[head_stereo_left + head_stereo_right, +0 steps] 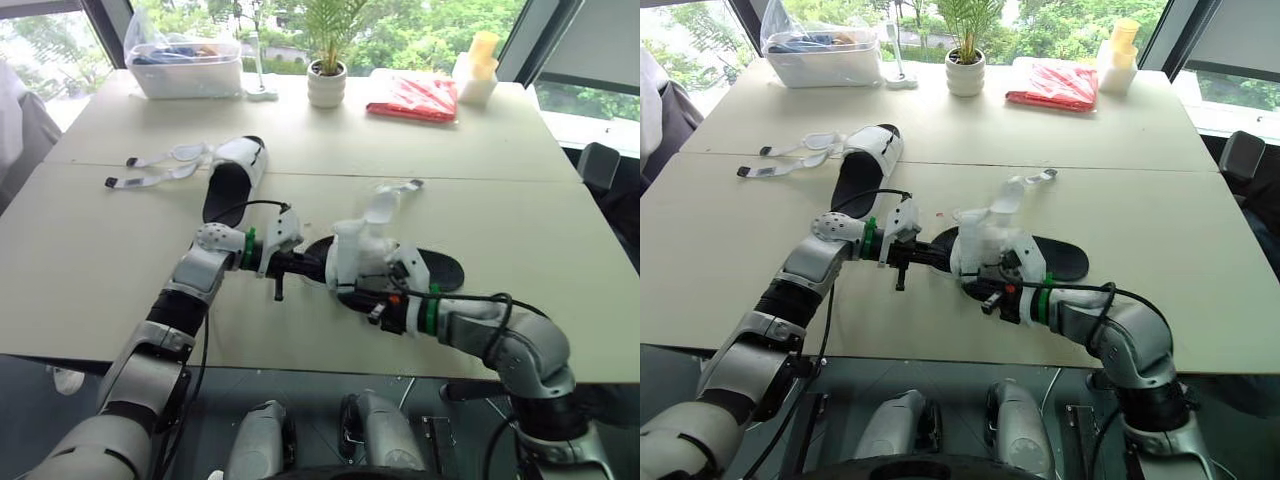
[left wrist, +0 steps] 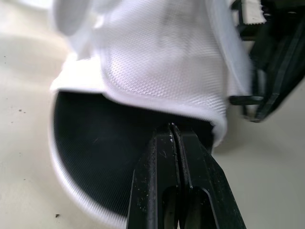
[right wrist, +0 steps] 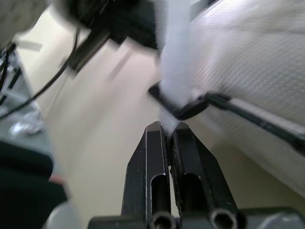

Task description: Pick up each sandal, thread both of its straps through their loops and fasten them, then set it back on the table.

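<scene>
White mesh sandal [image 1: 385, 250] sits mid-bench [image 1: 90, 260] between our pincers; the second sandal [image 1: 232, 175] lies farther off, straps loose.

Left wrist view: our left pincer [image 2: 171, 131] is clenched, apparently on the black sole [image 2: 95, 152].

Right wrist view: our right pincer [image 3: 167, 128] grasps the strap [image 3: 174, 81] at its loop [image 3: 190, 109]. We should pull straight and steadily. There is open bench beyond, but the near edge is close.

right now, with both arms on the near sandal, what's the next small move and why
Probably ease the right gripper back, drawing the white strap farther through the black loop: its jaws pinch the strap's end just past the loop, and the left gripper pins the sandal.
</scene>
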{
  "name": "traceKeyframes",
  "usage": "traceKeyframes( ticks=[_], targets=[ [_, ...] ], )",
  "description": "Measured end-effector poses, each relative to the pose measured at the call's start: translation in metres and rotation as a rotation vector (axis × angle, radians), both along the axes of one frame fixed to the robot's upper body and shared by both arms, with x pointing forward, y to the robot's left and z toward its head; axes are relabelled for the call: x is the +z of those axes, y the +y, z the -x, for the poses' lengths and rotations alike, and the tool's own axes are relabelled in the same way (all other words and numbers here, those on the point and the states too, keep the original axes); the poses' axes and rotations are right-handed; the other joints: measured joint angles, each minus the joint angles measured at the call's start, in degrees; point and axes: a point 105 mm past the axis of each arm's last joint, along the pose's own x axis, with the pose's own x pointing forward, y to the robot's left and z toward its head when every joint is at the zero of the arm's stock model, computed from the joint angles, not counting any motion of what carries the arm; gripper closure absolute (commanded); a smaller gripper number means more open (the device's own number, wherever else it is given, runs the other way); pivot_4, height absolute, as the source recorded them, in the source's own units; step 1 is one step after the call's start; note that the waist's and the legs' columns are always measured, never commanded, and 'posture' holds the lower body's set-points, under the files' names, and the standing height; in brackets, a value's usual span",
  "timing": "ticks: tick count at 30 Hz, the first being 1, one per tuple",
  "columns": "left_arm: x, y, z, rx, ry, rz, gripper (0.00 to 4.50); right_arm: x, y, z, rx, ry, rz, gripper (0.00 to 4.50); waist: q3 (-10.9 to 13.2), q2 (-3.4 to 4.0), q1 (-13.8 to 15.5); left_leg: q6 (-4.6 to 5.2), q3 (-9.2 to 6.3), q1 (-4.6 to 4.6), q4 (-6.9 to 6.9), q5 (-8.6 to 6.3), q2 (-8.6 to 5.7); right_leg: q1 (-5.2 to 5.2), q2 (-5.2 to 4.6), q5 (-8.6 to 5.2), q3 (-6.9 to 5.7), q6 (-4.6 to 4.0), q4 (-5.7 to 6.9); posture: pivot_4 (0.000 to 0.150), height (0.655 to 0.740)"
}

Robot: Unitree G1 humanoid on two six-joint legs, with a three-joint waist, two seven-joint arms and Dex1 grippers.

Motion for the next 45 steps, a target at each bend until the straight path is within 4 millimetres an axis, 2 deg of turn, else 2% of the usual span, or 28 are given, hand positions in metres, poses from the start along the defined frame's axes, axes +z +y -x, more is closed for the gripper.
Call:
traceKeyframes(
  ticks=[2, 5, 10, 14, 19, 23, 27, 32, 36, 39, 45],
  targets=[
    [-0.001, 0.001, 0.0, 0.006, 0.001, -0.001, 4.5, -0.004, -0.001, 0.019, 0.048, 0.05, -0.007, 4.48, 0.0, 0.0, -0.05, 0.0, 0.0, 0.0, 0.0, 0.0, 0.0, 0.0, 0.01, 0.0, -0.01, 0.0, 0.0, 0.15, 0.7288],
    [-0.001, 0.001, -0.001, 0.012, 0.0, -0.002, 4.5, -0.005, -0.004, 0.033, 0.078, 0.075, -0.009, 4.48, 0.0, -0.01, -0.12, 0.01, -0.01, 0.08, 0.05, -0.01, 0.0, 0.08, -0.01, 0.0, -0.01, 0.0, 0.01, 0.15, 0.7288],
    [-0.002, 0.0, -0.001, 0.008, 0.006, 0.0, 4.5, -0.004, -0.002, 0.033, 0.06, 0.06, -0.022, 4.48, 0.0, -0.01, -0.14, 0.03, 0.0, 0.1, 0.05, -0.02, 0.0, 0.1, -0.02, 0.0, 0.0, 0.01, 0.02, 0.15, 0.7288],
    [-0.002, -0.003, -0.002, -0.001, 0.009, 0.003, 4.5, 0.009, 0.003, 0.045, 0.132, 0.05, -0.064, 4.48, 0.0, -0.02, 0.16, 0.05, -0.01, 0.08, 0.05, -0.03, 0.0, 0.09, -0.02, 0.0, 0.0, 0.01, 0.0, 0.15, 0.7288],
    [-0.003, -0.012, -0.001, -0.025, 0.008, 0.018, 4.5, 0.028, -0.006, 0.057, 0.179, 0.02, -0.079, 4.48, 0.01, -0.04, 1.0, 0.16, -0.01, 0.08, 0.07, -0.09, 0.0, 0.1, -0.03, 0.0, 0.0, 0.01, -0.04, 0.15, 0.7288],
    [-0.002, -0.013, -0.003, -0.025, 0.001, 0.011, 4.5, 0.047, -0.001, 0.043, 0.163, -0.068, -0.093, 4.48, 0.01, -0.04, 0.9, 0.16, 0.0, 0.08, 0.09, -0.09, 0.0, 0.09, -0.03, 0.0, 0.0, 0.0, -0.03, 0.15, 0.7288],
    [-0.003, -0.013, -0.004, -0.023, -0.001, 0.01, 4.5, 0.067, 0.003, 0.01, 0.075, -0.137, -0.12, 4.48, 0.02, -0.05, 0.92, 0.16, 0.01, 0.06, 0.1, -0.09, 0.0, 0.08, -0.03, 0.0, 0.0, 0.0, -0.02, 0.15, 0.7288],
    [-0.003, -0.012, -0.005, -0.016, -0.011, 0.013, 4.5, 0.074, 0.004, -0.022, -0.013, -0.109, -0.126, 4.48, 0.02, -0.05, 0.9, 0.15, 0.03, 0.03, 0.14, -0.08, 0.0, 0.06, -0.03, 0.01, -0.01, 0.0, 0.01, 0.15, 0.7288],
    [-0.002, -0.012, -0.007, -0.001, -0.018, 0.015, 4.5, 0.074, 0.001, -0.031, -0.035, -0.088, -0.112, 4.48, 0.02, -0.04, 0.91, 0.16, 0.03, 0.0, 0.14, -0.09, 0.0, 0.05, -0.03, 0.01, -0.01, 0.0, 0.0, 0.15, 0.7288],
    [-0.002, -0.011, -0.007, 0.005, -0.023, 0.016, 4.5, 0.076, -0.001, -0.035, -0.044, -0.085, -0.105, 3.45, 0.02, -0.05, 0.88, 0.15, 0.04, 0.0, 0.15, -0.09, 0.0, 0.06, -0.03, 0.01, -0.01, 0.01, 0.01, 0.15, 0.7288],
    [-0.003, -0.008, -0.006, 0.016, -0.028, 0.018, 4.5, 0.082, -0.006, -0.042, -0.066, -0.1, -0.102, 0.48, 0.01, -0.04, 0.63, 0.15, 0.04, 0.03, 0.15, -0.08, 0.0, 0.06, -0.03, 0.01, -0.01, 0.01, 0.03, 0.15, 0.7288]
  ],
)
